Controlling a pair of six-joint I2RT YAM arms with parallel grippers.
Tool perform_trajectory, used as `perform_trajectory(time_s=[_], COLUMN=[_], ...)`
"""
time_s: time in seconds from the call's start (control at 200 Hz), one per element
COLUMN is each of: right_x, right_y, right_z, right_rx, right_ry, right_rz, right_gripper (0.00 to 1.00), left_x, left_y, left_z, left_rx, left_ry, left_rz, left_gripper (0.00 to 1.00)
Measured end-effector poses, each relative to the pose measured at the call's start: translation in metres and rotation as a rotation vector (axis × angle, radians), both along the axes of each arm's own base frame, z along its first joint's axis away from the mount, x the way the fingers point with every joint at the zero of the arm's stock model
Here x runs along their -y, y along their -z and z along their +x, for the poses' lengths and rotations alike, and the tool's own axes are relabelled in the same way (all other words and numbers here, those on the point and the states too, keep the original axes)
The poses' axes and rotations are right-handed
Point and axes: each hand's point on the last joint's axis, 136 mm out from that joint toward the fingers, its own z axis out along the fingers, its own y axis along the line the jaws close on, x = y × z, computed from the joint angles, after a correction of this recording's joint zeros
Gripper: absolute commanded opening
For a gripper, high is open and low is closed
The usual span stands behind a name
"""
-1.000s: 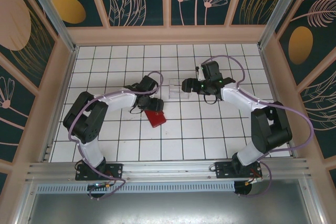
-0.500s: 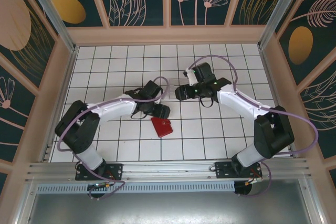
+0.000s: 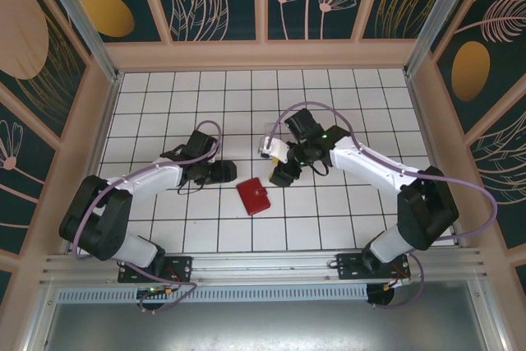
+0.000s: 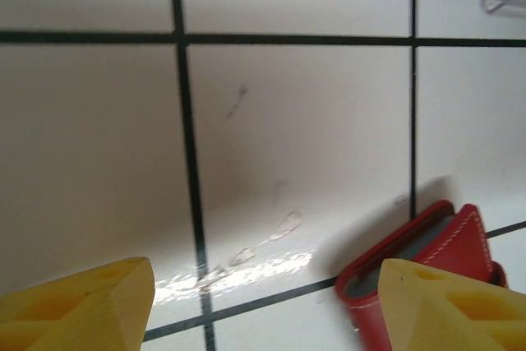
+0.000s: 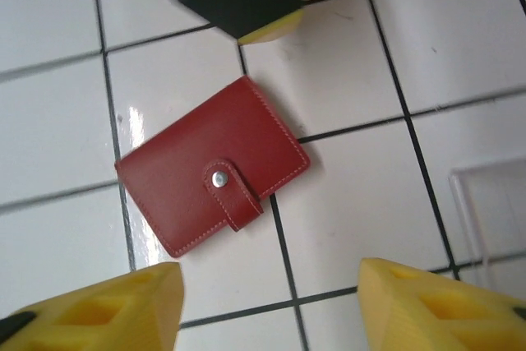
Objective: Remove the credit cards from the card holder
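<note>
While both arms reach in from the near edge of the tiled table (image 3: 329, 219), we log the card holder (image 5: 212, 177) first. It lies flat on the white tiles between the two arms. Red, folded shut, with the snap tab (image 5: 234, 195) fastened over its front and the stud showing. It sits skewed to the grid, across a black grout line. Seen end-on from the left wrist, a thin strip of grey lining shows along one edge.

The left gripper (image 3: 228, 172) is just left of the card holder and slightly beyond it, low over the tiles. Its jaws are spread wide with nothing between them. One yellow fingertip (image 4: 448, 310) sits right by a corner of the card holder; we cannot tell if they touch.

The right gripper (image 3: 283, 176) is beyond the card holder on its right, raised and looking down on it. Its yellow fingers (image 5: 436, 306) stand well apart and empty-handed, with the card holder framed in the gap but lying clear below them.

A clear plastic box (image 5: 493, 203) sits farther out, beyond and right of the card holder, apart from it. One pale corner shows on the tiles.
</note>
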Motion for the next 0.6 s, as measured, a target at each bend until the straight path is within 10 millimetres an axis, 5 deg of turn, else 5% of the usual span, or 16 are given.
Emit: perform_trajectory(time_s=[0.32, 0.601], right_x=[-0.029, -0.053], right_y=[0.042, 0.067], right_z=[-0.001, -0.011], right_rx=[0.077, 0.105], right_ry=[-0.254, -0.384], right_rz=[-0.155, -0.246], right_gripper=[0.47, 0.42], left_x=[-0.041, -0.046], left_y=[-0.019, -0.059], left_z=[0.020, 0.051], left_rx=[0.056, 0.174], left_ry=[-0.102, -0.109], left_rz=[0.011, 0.056], left_gripper=[0.75, 0.76])
